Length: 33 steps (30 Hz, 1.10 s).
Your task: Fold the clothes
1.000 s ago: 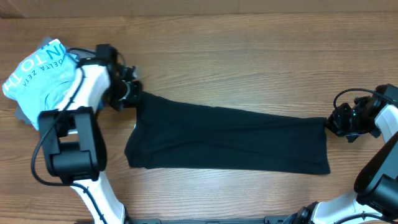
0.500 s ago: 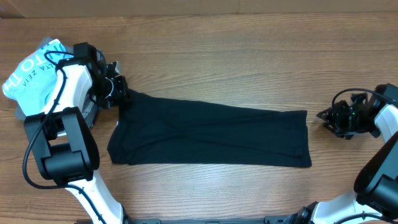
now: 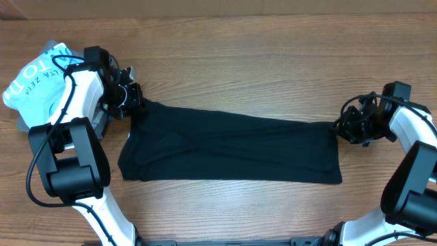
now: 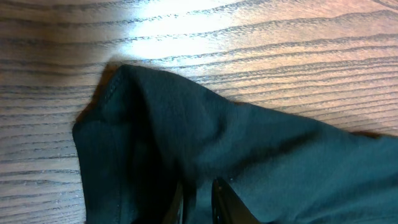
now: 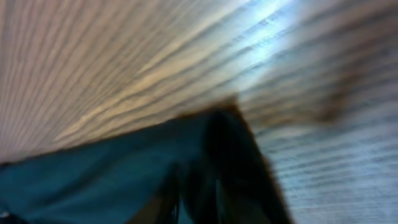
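Note:
The clothes [image 3: 232, 150], a plain black T-shirt, lie flat as one long band across the middle of the wooden table. My left gripper [image 3: 136, 104] is at the band's upper left corner. In the left wrist view its fingers [image 4: 227, 200] stand close together with black fabric [image 4: 249, 149] loose between them. My right gripper [image 3: 339, 128] sits at the upper right corner. The right wrist view is blurred, but dark cloth [image 5: 124, 168] runs between its narrow jaws [image 5: 199, 199].
A light blue shirt with white lettering [image 3: 37, 78] lies at the far left on grey garments [image 3: 24, 126], right behind my left arm. The left arm's base [image 3: 72, 164] stands by the shirt's left end. The right arm [image 3: 416, 171] curves along the right edge.
My left gripper dragged the black shirt leftward while the right gripper let go and stood apart. Now the right gripper has moved left onto the shirt's upper right corner and is closing on it.

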### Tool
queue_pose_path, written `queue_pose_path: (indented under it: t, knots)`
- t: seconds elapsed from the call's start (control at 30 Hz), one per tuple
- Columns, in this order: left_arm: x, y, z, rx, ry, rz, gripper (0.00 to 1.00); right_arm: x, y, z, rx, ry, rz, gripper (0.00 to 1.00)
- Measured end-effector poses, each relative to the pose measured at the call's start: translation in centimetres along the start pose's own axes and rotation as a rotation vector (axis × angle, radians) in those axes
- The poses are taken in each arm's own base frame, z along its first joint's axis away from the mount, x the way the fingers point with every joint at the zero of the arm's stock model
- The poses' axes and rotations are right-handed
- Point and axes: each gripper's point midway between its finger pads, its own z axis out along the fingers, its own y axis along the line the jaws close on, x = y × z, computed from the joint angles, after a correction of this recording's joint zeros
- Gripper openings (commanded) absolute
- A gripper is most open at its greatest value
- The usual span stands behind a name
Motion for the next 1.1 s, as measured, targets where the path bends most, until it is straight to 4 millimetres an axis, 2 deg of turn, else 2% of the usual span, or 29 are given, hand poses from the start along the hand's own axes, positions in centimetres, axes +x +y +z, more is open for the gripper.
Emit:
queue_pose_path:
  t: [0.03,0.43,0.47,0.5,0.57,0.77,0.93,1.1]
  knots:
    - [0.0,0.0,0.0,0.0,0.001,-0.001,0.18,0.1,-0.2,0.0,0.011,0.005,0.01,0.04]
    - [0.1,0.0,0.0,0.0,0.002,-0.001,0.15,1.7,-2.4,-0.2,0.132,0.052,0.123,0.04]
    - [0.1,0.0,0.0,0.0,0.002,-0.001,0.15,1.7,-2.5,-0.2,0.144,0.05,0.128,0.15]
    - [0.1,0.0,0.0,0.0,0.002,-0.001,0.15,1.7,-2.7,-0.2,0.151,0.048,0.14,0.34]
    - [0.1,0.0,0.0,0.0,0.003,-0.001,0.15,1.7,-3.0,-0.3,0.168,0.048,0.155,0.43]
    - [0.1,0.0,0.0,0.0,0.003,-0.001,0.16,3.7,-3.1,-1.0,0.176,0.135,0.182,0.46]
    - [0.1,0.0,0.0,0.0,0.003,-0.001,0.16,6.2,-3.0,-1.6,0.184,0.238,0.196,0.43]
    - [0.1,0.0,0.0,0.0,0.004,-0.001,0.16,6.7,-3.1,-1.8,0.187,0.258,0.2,0.43]
